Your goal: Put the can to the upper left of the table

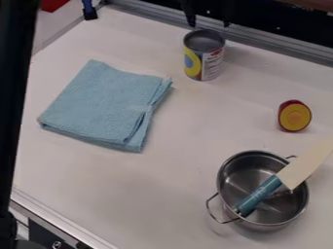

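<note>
Two dark fingertips of the gripper (209, 21) show at the top edge of the camera view, spread apart, so it is open. Just below them in the view stands the can (204, 58), upright, with a grey metal top and a yellow, blue and white label. The fingertips are apart from the can, with nothing between them. The white table (189, 146) carries the can near its back edge, right of the view's middle.
A folded light blue cloth (104, 104) lies left of the can. At the right are a red and yellow round object (294, 116) and a metal pot (224, 194), with a teal-handled knife (260, 194) resting across it. A metal rail (260, 43) borders the back.
</note>
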### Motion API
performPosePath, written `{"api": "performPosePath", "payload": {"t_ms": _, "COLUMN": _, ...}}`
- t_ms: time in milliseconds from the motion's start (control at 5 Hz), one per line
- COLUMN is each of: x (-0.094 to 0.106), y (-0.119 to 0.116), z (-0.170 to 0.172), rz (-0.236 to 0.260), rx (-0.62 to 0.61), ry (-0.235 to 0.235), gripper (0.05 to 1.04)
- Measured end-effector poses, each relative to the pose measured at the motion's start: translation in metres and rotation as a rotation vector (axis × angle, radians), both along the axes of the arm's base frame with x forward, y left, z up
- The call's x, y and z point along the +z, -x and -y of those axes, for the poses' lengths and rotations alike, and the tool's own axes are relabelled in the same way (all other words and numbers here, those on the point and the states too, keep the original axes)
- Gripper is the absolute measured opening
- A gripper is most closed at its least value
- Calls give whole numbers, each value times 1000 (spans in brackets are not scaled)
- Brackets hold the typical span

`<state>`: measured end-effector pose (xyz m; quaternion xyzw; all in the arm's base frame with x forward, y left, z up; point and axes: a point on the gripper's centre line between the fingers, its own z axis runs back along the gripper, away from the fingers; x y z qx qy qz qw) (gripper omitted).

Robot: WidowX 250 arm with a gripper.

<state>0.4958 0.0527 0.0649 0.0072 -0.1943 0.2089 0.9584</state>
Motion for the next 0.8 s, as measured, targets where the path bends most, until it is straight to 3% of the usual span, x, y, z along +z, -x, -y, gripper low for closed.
{"api": "performPosePath", "payload": {"t_ms": 200, "x": -3, "y": 3, "z": 2, "rz": -17, "rx": 17, "ry": 19, "gripper": 999}}
{"api": "performPosePath", "payload": {"t_ms": 400, "x": -21, "y": 18, "z": 8, "rz": -91, "rx": -9, "ry": 60, "gripper": 999}}
{"api": "performPosePath", "payload": {"t_ms": 800, "x": -27, "y": 52, "z": 25, "rz": -135, "rx": -74, "ry": 63, "gripper": 999}}
